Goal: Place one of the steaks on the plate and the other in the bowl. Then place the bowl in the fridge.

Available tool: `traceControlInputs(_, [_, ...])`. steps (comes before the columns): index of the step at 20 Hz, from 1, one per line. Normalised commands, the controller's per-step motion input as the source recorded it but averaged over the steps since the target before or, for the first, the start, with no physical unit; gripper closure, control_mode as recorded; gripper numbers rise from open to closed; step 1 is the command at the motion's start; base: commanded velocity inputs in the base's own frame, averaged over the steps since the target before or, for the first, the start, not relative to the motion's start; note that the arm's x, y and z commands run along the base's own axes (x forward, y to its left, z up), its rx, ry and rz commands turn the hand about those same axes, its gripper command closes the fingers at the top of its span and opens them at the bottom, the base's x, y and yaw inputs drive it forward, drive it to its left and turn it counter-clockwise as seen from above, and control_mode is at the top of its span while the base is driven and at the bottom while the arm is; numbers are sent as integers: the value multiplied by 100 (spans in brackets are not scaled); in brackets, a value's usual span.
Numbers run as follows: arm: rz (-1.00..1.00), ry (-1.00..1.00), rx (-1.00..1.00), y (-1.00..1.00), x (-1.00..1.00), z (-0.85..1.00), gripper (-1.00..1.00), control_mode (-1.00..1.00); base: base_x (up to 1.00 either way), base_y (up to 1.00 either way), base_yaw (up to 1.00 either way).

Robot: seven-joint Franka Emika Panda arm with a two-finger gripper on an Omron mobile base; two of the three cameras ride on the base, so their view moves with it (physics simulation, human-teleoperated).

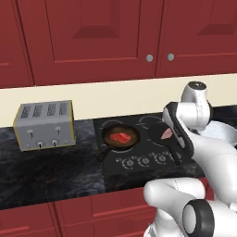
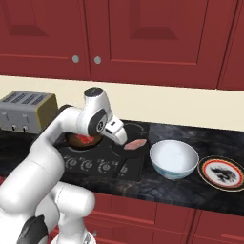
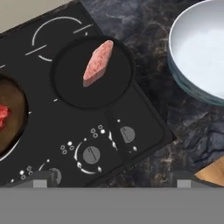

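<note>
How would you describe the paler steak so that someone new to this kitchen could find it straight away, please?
Start at the black cooktop set in the dark stone counter, right of the toaster. Of its two pans, take the black frying pan nearer the white bowl. The pale pink steak lies in it alone; the other steak is bright red, in the brownish pan.

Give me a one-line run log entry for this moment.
gripper: open, above stove | pink steak: in black pan | red steak: in brown pan | bowl: empty | plate: empty
</note>
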Motion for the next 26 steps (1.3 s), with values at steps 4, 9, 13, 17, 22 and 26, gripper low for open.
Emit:
traceControlInputs(4, [-7, 0, 0, -5, 29, -22, -100, -100, 0, 0, 0])
traceControlInputs(9, [-4, 0, 0, -2, 34, -20, -100, -100, 0, 0, 0])
traceControlInputs(13, [-4, 0, 1, -7, 37, -10, -100, -100, 0, 0, 0])
traceControlInputs(17, [-3, 0, 2, -6, 31, -5, -100, -100, 0, 0, 0])
traceControlInputs(22, [-1, 0, 4, -9, 15, -1, -100, -100, 0, 0, 0])
traceControlInputs(26, [0, 0, 3, -8, 10, -7, -100, -100, 0, 0, 0])
